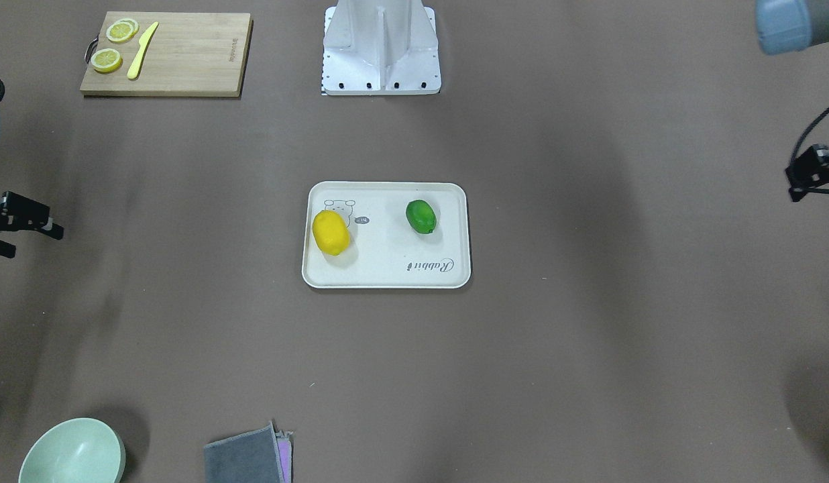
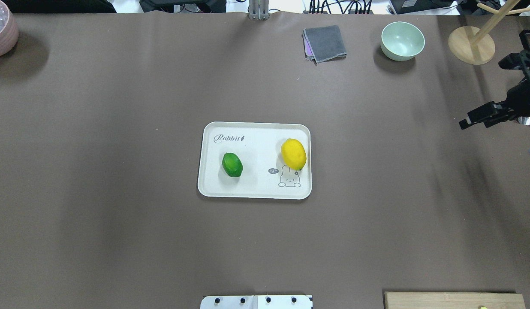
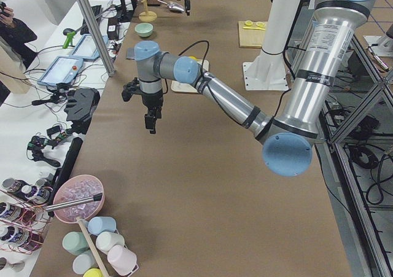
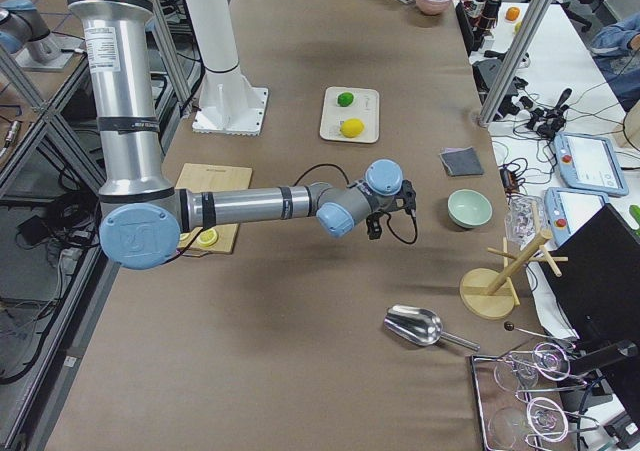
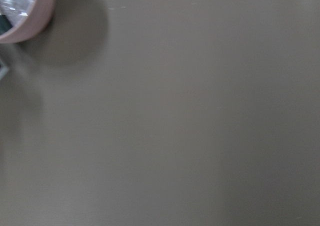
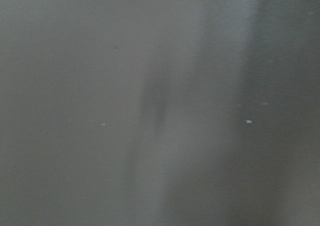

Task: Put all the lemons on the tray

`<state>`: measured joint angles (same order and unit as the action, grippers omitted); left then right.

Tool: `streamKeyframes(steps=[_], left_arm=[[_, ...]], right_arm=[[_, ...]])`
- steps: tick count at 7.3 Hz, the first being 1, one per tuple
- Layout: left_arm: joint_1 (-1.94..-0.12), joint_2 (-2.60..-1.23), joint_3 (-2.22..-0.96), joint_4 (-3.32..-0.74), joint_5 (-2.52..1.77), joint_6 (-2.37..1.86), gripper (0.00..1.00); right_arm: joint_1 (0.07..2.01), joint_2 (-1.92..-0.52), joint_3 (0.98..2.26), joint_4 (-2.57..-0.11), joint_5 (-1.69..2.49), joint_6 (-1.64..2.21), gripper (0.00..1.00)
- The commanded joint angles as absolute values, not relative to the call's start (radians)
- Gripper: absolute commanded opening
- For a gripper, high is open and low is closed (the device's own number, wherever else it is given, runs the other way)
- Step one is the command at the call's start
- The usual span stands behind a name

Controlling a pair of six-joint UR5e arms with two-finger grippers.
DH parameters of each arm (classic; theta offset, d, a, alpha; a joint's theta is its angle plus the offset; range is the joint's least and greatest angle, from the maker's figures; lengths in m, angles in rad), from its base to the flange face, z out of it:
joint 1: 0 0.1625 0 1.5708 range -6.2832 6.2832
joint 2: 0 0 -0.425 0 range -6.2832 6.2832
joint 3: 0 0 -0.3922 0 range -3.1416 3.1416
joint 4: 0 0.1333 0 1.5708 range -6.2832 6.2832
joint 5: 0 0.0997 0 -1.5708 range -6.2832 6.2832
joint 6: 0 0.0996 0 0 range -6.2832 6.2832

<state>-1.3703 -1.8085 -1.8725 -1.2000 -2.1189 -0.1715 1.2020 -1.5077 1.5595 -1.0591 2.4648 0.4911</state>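
- Two lemons, both on the tray: the yellow lemon (image 2: 293, 153) lies at the tray's right end in the overhead view, touching the top of the cartoon drawing. The green lemon (image 2: 232, 164) lies left of centre, below the "Rabbit" script. They are well apart.
- One tray (image 2: 256, 182), flat at the centre of the overhead frame.
- One cutting board (image 1: 186, 57), upper left of the front view. It carries three lemon slices (image 1: 106, 60), two of them overlapping, and one yellow knife (image 1: 142, 50).
- One green bowl (image 2: 402, 40), upper right of the overhead frame.
- One folded grey cloth (image 2: 325, 43), left of that bowl, with a purple edge showing beneath it.
- One pink bowl (image 2: 1, 28), upper left corner of the overhead frame, with clear pieces inside.
- One wooden stand (image 2: 471, 45), far upper right.
- One metal scoop (image 4: 415, 324), lower centre of the right-side view.
- Left gripper (image 3: 150, 123): points down above bare worktop near the pink bowl, with nothing seen in it. It is fully open.
- Right gripper (image 2: 473, 120): at the right edge of the overhead frame, over bare worktop, far from the tray. It is fully open.
- The worktop (image 2: 119, 171) is matte brown, with soft shadows.
- One white pedestal (image 1: 381, 47) stands at top centre of the front view.
- Beside the worktop run aluminium posts and benches with tablets and cables.
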Motion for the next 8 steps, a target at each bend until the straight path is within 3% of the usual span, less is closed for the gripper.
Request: streamKeyframes(steps=[1,4,8], left_arm=[[-1.504,-1.698,-1.739,-1.344,-2.125,-0.023,0.98],[-1.525,-1.551,-1.573,-1.703,-2.264,-0.003,0.98],[-1.52,-1.539,-1.595,-1.764,-2.266,-0.02,0.98]], right_arm=[[1.299,-1.555,1.649,-1.296,2.329,0.422,0.99],[1.464,-1.578,1.651,-1.432,2.356,0.335,1.0],[1.525,-1.563,1.713,-1.65,2.375,0.305,1.0]])
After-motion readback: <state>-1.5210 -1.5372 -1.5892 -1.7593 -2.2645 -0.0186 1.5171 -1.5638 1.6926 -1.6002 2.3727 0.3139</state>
